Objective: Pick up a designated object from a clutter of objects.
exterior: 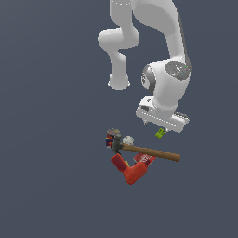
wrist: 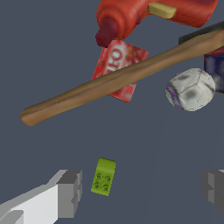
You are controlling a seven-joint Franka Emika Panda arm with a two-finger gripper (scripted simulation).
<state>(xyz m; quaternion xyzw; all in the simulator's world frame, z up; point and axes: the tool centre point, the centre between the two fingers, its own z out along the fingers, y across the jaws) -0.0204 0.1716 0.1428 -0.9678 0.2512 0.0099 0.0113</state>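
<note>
The tiny lime-green block point(exterior: 160, 133) lies on the dark floor, apart from the heap, just under my gripper point(exterior: 162, 126). In the wrist view the block point(wrist: 103, 176) has studs on its face and sits between my open gripper's point(wrist: 142, 192) fingers point(wrist: 70, 192), nearer one of them and touching neither. The heap holds a hammer with a brown handle point(exterior: 151, 152) and a dark head, a red bent object point(exterior: 132, 171) and a red flat box point(exterior: 144, 159).
In the wrist view the hammer handle point(wrist: 118, 81) lies across the red box point(wrist: 119, 68), with the red bent object point(wrist: 131, 17) beyond. A greyish ball point(wrist: 190, 89) and a dark blue bit point(wrist: 215, 70) sit by the hammer head. The white arm point(exterior: 167, 46) rises above.
</note>
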